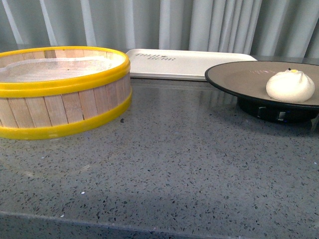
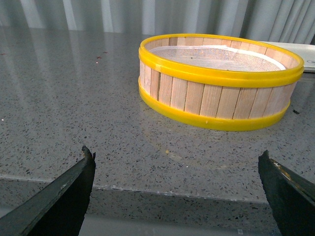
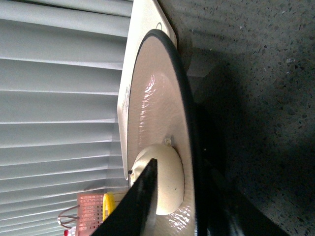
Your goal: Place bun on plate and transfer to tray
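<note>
Grey counter (image 1: 174, 164): one bun (image 1: 290, 85), one plate (image 1: 239, 77)

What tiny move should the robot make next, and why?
Probably lift the round black-rimmed beige plate slightly: the pleated cream-white bun already sits on it, the right gripper seems to straddle its rim, and the flat cream-white tray lies just behind.

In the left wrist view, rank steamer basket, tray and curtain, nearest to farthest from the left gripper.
1. The steamer basket, on the counter ahead of the open left gripper.
2. The tray, behind the basket, only a corner showing.
3. The curtain, at the back beyond the counter.
</note>
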`<action>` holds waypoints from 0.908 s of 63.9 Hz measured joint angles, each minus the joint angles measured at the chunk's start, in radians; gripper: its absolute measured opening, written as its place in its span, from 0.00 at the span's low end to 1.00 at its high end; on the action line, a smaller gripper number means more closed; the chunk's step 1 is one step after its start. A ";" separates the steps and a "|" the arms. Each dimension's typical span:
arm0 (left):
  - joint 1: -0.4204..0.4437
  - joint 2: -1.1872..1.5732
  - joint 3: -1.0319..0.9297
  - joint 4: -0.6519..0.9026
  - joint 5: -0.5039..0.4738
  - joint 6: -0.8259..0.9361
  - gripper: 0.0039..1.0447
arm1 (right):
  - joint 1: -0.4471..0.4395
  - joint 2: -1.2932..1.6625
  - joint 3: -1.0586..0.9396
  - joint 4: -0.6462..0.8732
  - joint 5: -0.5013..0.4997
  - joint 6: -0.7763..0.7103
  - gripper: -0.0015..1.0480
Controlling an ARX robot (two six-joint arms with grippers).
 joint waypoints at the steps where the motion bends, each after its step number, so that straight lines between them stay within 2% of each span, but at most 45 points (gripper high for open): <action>1: 0.000 0.000 0.000 0.000 0.000 0.000 0.94 | -0.001 0.000 0.000 0.000 0.000 0.000 0.19; 8: 0.000 0.000 0.000 0.000 0.000 0.000 0.94 | -0.002 -0.002 0.000 0.002 0.000 -0.010 0.04; 10: 0.000 0.000 0.000 0.000 0.000 0.000 0.94 | 0.002 -0.005 -0.001 0.002 0.005 -0.017 0.03; 31: 0.000 0.000 0.000 0.000 0.000 0.000 0.94 | 0.064 -0.060 0.033 0.095 0.016 -0.031 0.03; 58: 0.000 0.000 0.000 0.000 0.000 0.000 0.94 | 0.057 0.215 0.370 0.044 0.093 0.087 0.03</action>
